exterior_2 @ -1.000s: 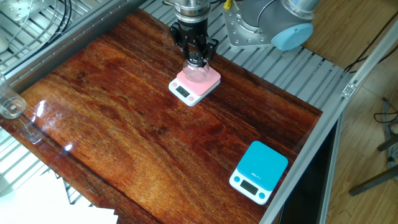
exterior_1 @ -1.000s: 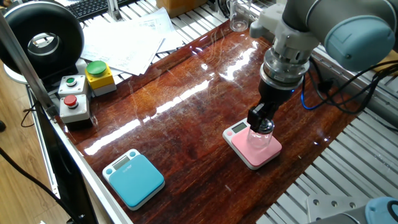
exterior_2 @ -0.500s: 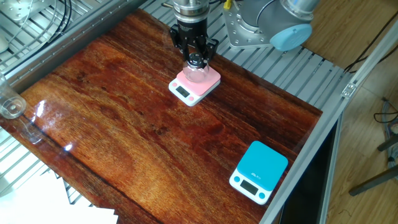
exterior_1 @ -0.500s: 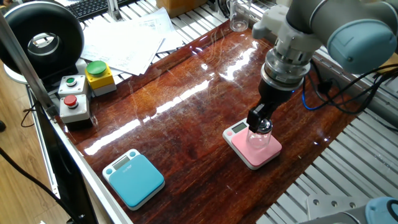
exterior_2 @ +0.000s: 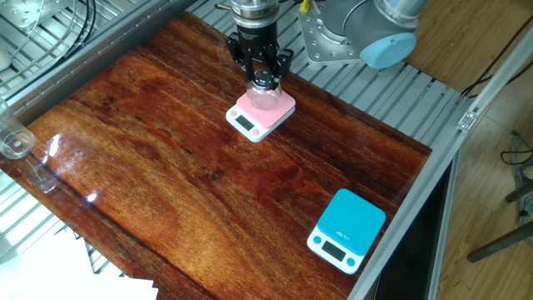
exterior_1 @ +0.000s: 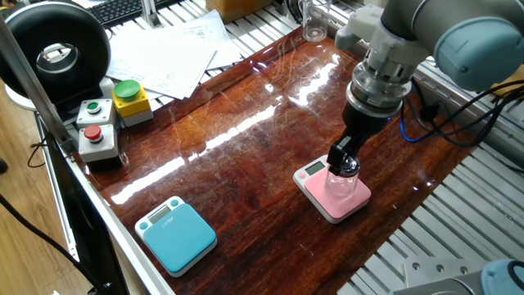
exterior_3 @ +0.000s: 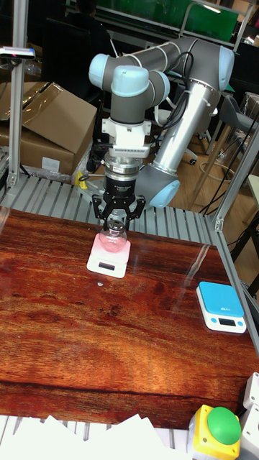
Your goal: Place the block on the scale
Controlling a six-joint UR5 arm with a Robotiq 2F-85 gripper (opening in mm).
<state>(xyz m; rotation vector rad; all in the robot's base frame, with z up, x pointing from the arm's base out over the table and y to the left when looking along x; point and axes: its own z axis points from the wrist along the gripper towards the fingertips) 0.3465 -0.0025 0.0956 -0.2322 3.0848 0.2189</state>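
The block (exterior_1: 341, 183), a small clear jar with a rounded top, stands upright on the pink scale (exterior_1: 314, 187) at the right of the table. It also shows as the block (exterior_2: 262, 98) on the scale (exterior_2: 246, 122), and as the block (exterior_3: 113, 241) on the scale (exterior_3: 105, 265). My gripper (exterior_1: 345, 162) hangs straight above it, open, with a finger on either side of the jar's top. The gripper (exterior_2: 265, 80) points straight down, and in the tall view the gripper (exterior_3: 116, 228) shows its jaws spread apart.
A blue scale (exterior_1: 175, 233) lies near the table's front left corner. A taller clear glass vessel (exterior_1: 314, 21) stands at the far edge. A button box (exterior_1: 99, 131), a yellow box with a green button (exterior_1: 130, 100) and loose papers (exterior_1: 164, 51) sit at the left.
The arm has hardly moved. The block has stayed where it was on the pink scale.
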